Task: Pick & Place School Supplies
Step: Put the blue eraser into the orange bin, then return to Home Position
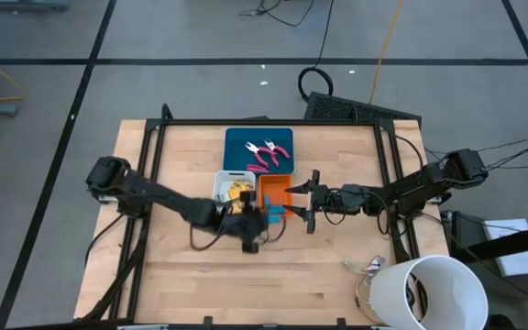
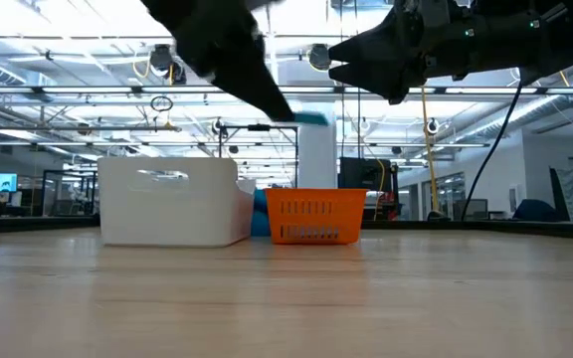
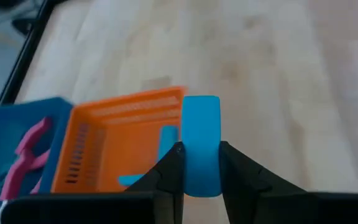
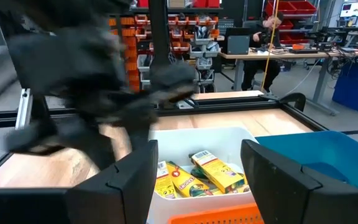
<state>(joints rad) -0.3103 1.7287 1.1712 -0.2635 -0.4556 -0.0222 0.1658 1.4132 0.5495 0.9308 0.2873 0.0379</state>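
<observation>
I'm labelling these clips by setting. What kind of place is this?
Most likely a robotics lab or workshop in a big industrial hall: bare ceiling trusses run overhead, red parts bins line shelves, and a person sits at a computer bench beyond the wooden table.

Teal tray (image 1: 242,144), white tray (image 2: 172,202) and orange tray (image 2: 311,216) adjoin; big white cup (image 1: 434,291) apart.

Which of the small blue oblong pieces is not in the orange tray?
The blue oblong piece clamped in the left gripper, held in the air beside the orange slotted tray; two other blue pieces lie inside it.
</observation>
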